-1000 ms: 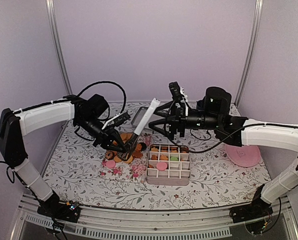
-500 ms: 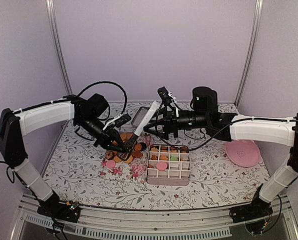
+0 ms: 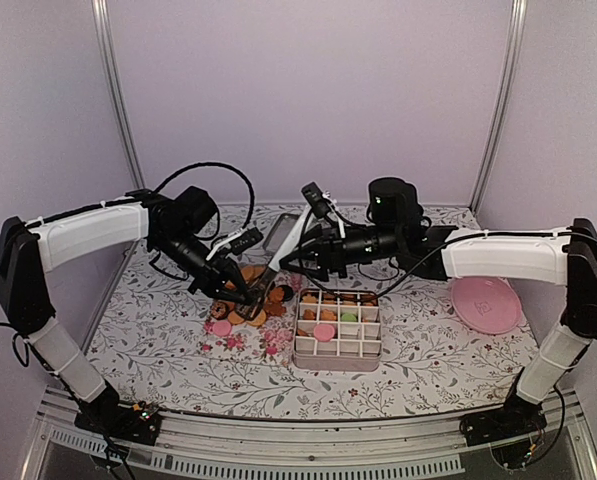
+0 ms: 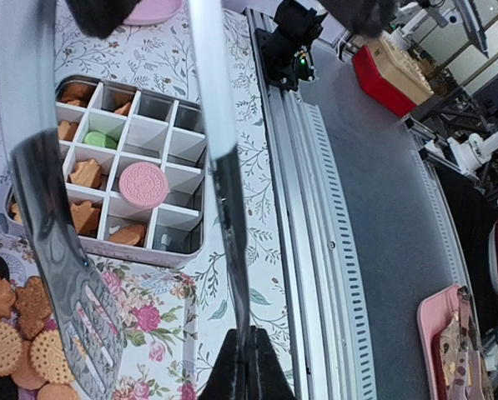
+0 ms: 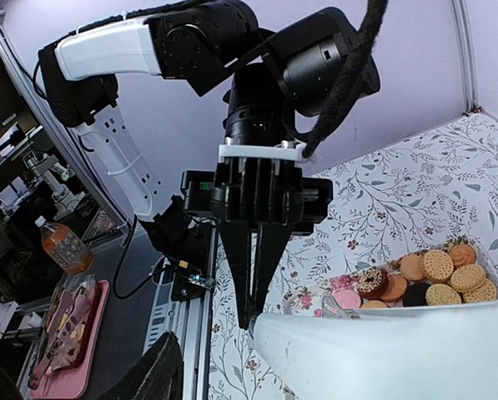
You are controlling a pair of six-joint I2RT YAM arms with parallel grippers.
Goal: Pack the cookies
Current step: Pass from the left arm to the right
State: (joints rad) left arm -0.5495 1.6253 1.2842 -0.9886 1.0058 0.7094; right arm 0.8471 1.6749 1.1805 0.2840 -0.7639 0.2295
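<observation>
Top external view first: the cookies (image 3: pixel 246 306) sit in a loose heap on the floral table (image 3: pixel 148 335), just left of the gridded box (image 3: pixel 338 357), with more of them already dropped into its compartments. They are mostly round discs lying flat, faces up, so no long axis to call. The pile itself stretches from the back of the table toward the front, ending at a pink one nearest the arms. The left arm sweeps in from its base, white forearm running right, wrist bent down over the heap. The left gripper (image 3: pixel 245 293) is pinched tight on the lower dark end of the tongs (image 3: pixel 290 235). Those tongs lean steeply, white handle up and toward the back wall, working end down at the pile. The right arm stretches almost level across from the right. The right gripper (image 3: pixel 291 259) points left, right at that white handle, but it has not clamped on yet. Over on the left wrist camera, the box shows a pink cookie (image 4: pixel 143 184) lying flat in one cell and a green cookie (image 4: pixel 101 140) diagonally next to it. Orange leaf-shaped ones fill the neighbouring cells. The pink one carries a stamped ring pattern, too small to read. A pink plate (image 3: pixel 486 305) rests well to the right of the box.
</observation>
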